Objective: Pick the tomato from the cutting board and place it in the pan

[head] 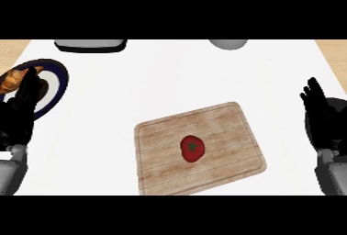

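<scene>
While the tomato (193, 148) is sitting near the middle of the wooden cutting board (224, 120) on the white counter (169, 78), both hands are resting open, fingers up: left hand (20, 110) at the left edge over a blue-rimmed plate (59, 75), right hand (320, 117) at the right edge.

tomato (193, 148): open above, all sides | cutting board (198, 148): bare around it
</scene>
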You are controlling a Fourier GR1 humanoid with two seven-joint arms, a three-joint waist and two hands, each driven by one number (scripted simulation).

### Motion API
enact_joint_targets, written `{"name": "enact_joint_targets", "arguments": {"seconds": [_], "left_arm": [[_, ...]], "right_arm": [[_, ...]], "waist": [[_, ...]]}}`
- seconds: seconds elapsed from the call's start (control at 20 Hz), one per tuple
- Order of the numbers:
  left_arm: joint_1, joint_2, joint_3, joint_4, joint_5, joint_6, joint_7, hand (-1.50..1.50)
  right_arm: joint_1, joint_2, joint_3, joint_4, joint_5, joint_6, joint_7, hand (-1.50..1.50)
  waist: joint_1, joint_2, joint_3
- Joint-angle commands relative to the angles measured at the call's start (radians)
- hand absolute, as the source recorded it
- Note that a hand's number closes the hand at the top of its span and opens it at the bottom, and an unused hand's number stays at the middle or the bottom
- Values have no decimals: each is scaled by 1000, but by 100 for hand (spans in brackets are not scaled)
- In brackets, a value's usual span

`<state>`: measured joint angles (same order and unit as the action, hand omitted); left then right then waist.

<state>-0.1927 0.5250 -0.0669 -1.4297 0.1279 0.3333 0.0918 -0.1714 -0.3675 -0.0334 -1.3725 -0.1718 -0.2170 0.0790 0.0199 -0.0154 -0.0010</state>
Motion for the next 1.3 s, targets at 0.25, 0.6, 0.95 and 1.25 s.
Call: {"name": "enact_joint_targets", "arguments": {"seconds": [0.25, 0.6, 0.95, 1.25], "left_arm": [[-65, -200, -160, -103, 75, -111, -101, 0], [135, -271, -219, -151, 97, -151, -225, 0], [111, -341, -256, -100, 28, -105, -242, 0], [104, -312, -221, -133, 48, -134, -197, 0]], "right_arm": [[-276, 188, 294, -173, -203, 450, -105, 150], [-174, -58, 247, -36, -107, 730, -378, -150], [-357, -114, 267, 84, 123, 767, -490, -150], [-483, -113, 351, 48, 225, 812, -338, -150]], "waist": [[86, 21, 3], [-1, 17, 2], [-6, 18, 1], [-6, 16, 0]]}}
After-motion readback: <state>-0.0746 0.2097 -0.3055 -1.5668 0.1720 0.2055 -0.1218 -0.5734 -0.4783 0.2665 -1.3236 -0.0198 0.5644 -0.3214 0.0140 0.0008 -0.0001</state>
